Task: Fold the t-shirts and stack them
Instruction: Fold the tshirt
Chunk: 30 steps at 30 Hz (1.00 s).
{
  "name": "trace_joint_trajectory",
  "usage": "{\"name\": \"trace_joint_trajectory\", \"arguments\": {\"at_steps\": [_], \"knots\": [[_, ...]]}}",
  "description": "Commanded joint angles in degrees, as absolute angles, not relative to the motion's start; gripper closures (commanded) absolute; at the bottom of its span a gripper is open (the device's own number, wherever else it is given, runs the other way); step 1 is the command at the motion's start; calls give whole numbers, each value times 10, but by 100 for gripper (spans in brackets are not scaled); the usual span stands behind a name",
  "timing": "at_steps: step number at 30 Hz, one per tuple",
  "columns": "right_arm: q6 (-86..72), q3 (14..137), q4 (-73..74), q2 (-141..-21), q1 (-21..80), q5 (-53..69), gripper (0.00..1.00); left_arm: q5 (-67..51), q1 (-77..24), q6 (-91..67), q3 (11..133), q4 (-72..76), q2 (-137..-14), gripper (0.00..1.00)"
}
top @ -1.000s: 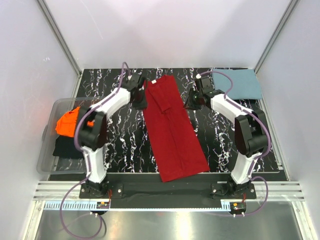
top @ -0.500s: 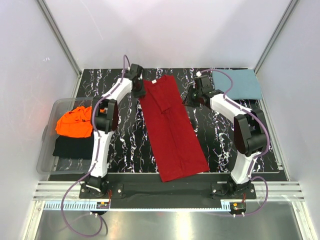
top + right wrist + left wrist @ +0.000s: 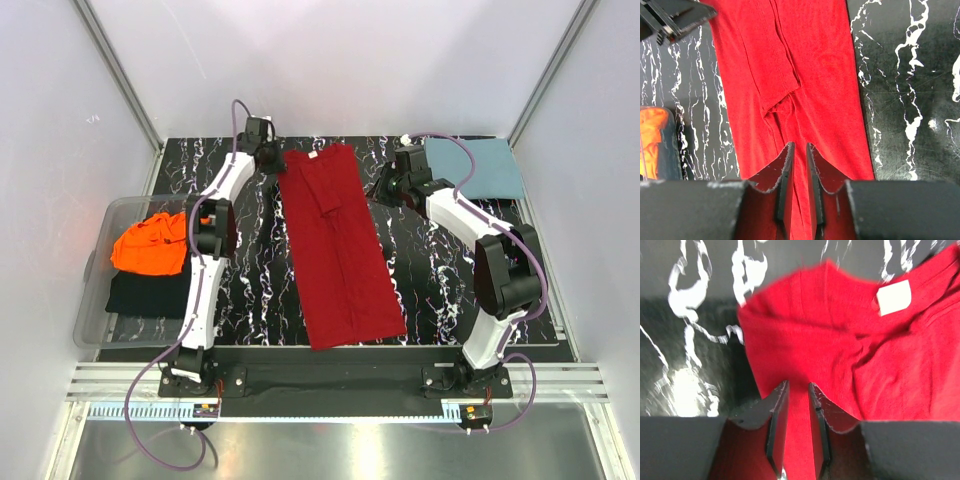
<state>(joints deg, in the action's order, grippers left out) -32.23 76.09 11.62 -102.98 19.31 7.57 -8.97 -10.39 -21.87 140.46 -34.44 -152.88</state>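
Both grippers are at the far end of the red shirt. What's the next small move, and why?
Probably draw the left gripper back to the left, away from the far corner. The red t-shirt already lies as a long strip, and the left gripper is at its far left corner while the right gripper holds nothing, so backing the left one off seems next.

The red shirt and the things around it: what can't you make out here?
Left wrist view: the white label on the red shirt is blurred, any print unreadable.
Top view: the dark bundle in the bin lies partly under the orange shirt; what it is stays unclear.
Top view: the teal shirt is too small to count its folded layers.
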Motion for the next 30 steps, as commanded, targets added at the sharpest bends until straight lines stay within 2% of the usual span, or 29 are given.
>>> {"name": "trace_joint_trajectory", "arguments": {"at_steps": [1,4,6,11,17,18,20,21,23,24,26,30], "knots": [[-332,767,94,-1022,190,73,78,-151,-88,-219,1402,-244,-1519,73],[-328,767,93,-1026,189,82,76,-233,-89,-234,1370,-216,-1480,69],[-315,766,99,-1021,189,92,74,-241,-91,-233,1336,-213,-1425,63],[-300,736,150,-964,184,117,69,-273,-93,-259,1243,-209,-1260,60],[-301,642,234,-896,180,150,69,-213,-117,-295,1002,-250,-1039,61],[-308,624,241,-882,180,152,69,-206,-126,-295,928,-251,-1009,61],[-335,570,260,-836,179,145,71,-186,-163,-303,850,-251,-925,59],[-344,552,265,-822,180,148,76,-179,-181,-306,778,-250,-899,58],[-362,501,279,-780,181,164,84,-164,-244,-312,707,-251,-828,57],[-366,486,286,-765,181,165,98,-157,-266,-330,641,-250,-804,57],[-387,442,299,-716,185,167,100,-135,-331,-358,558,-246,-740,57],[-424,375,306,-650,201,166,100,-113,-396,-404,458,-239,-640,55]]}}
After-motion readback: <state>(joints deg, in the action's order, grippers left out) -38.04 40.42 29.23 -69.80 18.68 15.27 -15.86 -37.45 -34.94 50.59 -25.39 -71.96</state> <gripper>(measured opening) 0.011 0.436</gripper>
